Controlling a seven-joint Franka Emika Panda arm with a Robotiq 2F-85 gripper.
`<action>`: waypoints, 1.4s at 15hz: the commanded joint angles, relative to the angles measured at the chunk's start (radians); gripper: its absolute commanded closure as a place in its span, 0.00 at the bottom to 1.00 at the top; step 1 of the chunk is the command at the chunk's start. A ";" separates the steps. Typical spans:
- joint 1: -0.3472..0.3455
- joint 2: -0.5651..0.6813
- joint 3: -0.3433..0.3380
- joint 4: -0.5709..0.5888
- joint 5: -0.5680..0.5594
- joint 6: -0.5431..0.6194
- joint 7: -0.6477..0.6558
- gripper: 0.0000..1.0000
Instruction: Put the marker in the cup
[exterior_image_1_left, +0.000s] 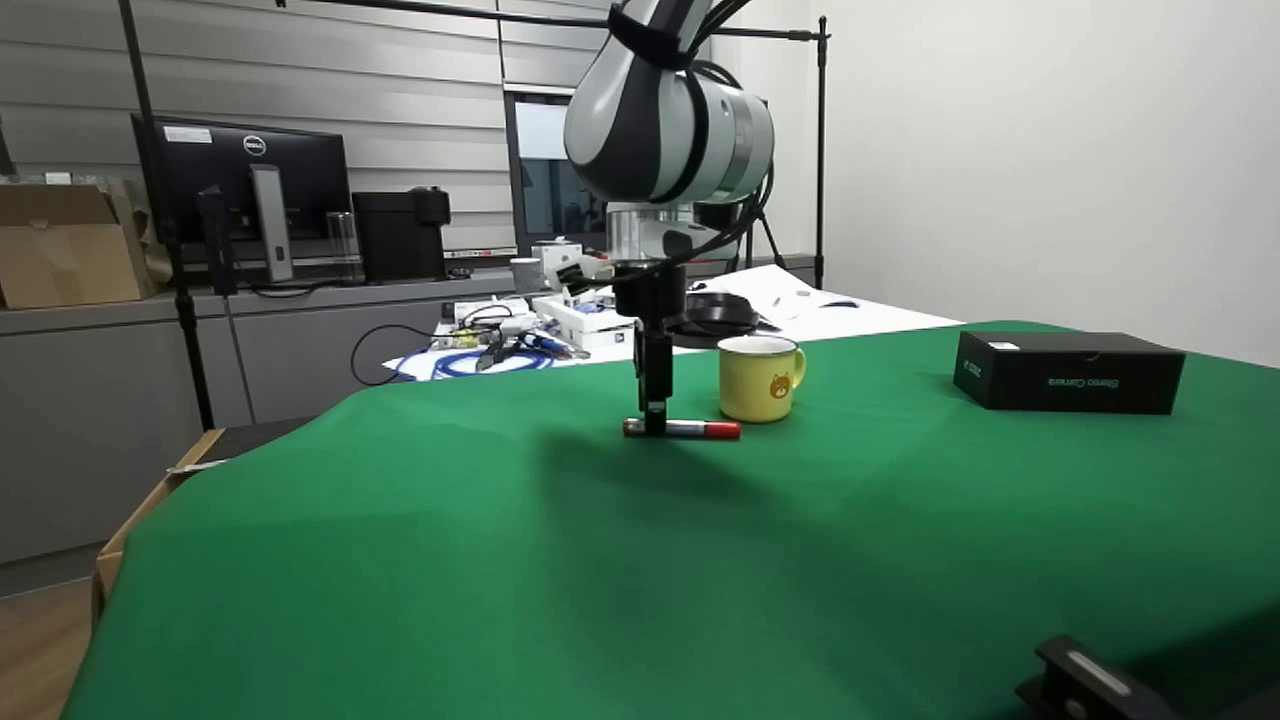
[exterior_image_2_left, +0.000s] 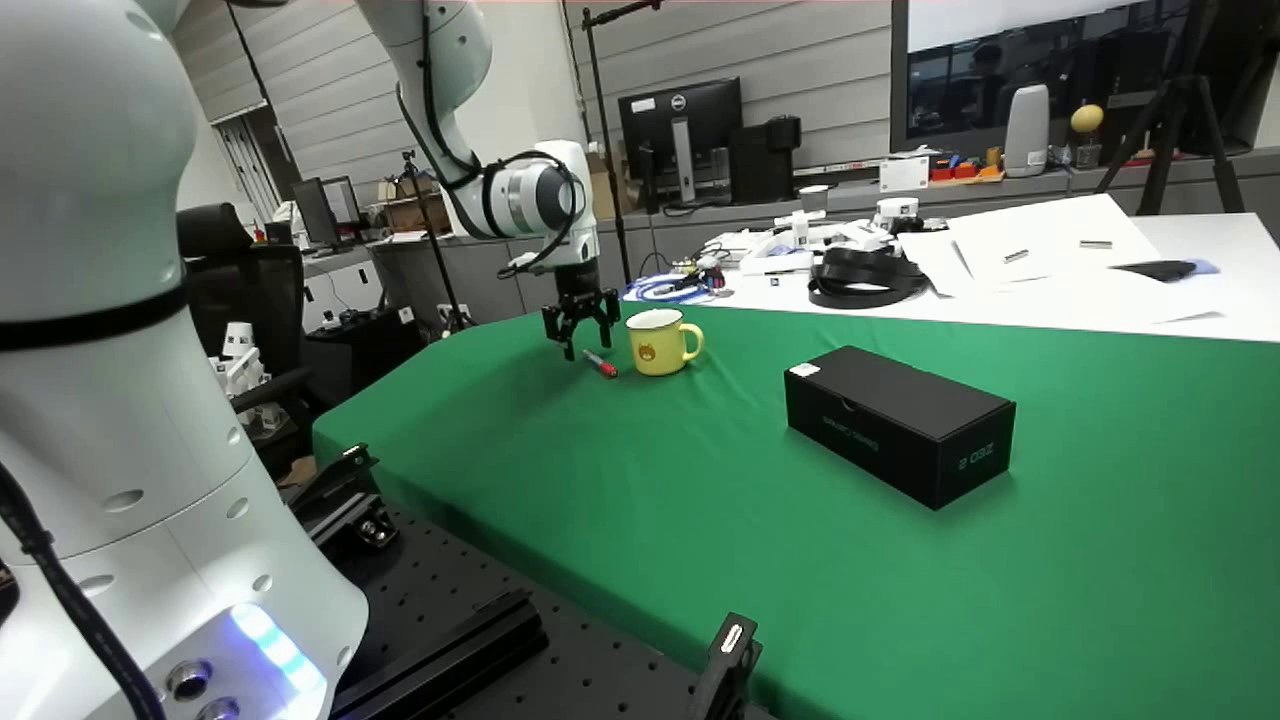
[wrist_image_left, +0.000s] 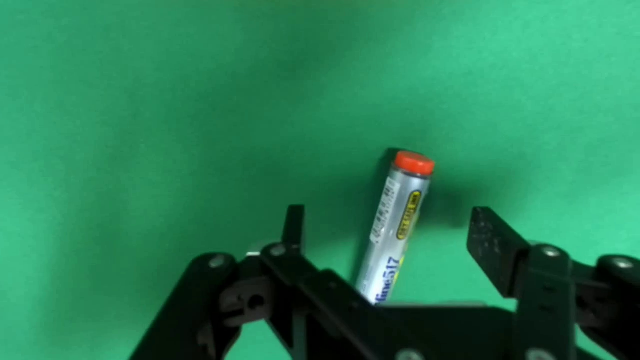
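The marker (exterior_image_1_left: 700, 429) has a silver barrel and a red cap and lies on the green cloth. It also shows in an exterior view (exterior_image_2_left: 602, 366) and in the wrist view (wrist_image_left: 392, 235), where its lower part is hidden behind the gripper. My gripper (wrist_image_left: 387, 212) is open, with one finger on each side of the marker and a gap on both sides. In both exterior views the gripper (exterior_image_1_left: 655, 428) (exterior_image_2_left: 588, 347) is low, close to the cloth. The yellow cup (exterior_image_1_left: 757, 382) (exterior_image_2_left: 657, 345) stands upright just beside the marker's red cap end. The cup is out of the wrist view.
A black box (exterior_image_1_left: 1070, 373) (exterior_image_2_left: 900, 425) lies on the green cloth (exterior_image_1_left: 400, 560), on the cup's handle side. A white table (exterior_image_2_left: 1080, 310) with cables, a black strap roll and papers stands beyond the cloth's far edge.
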 joint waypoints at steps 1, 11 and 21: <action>0.012 0.010 -0.014 0.008 -0.020 0.020 0.067 0.47; -0.003 -0.003 -0.020 0.012 -0.017 0.023 0.062 0.95; -0.165 -0.193 0.153 -0.013 0.131 0.042 -0.157 0.95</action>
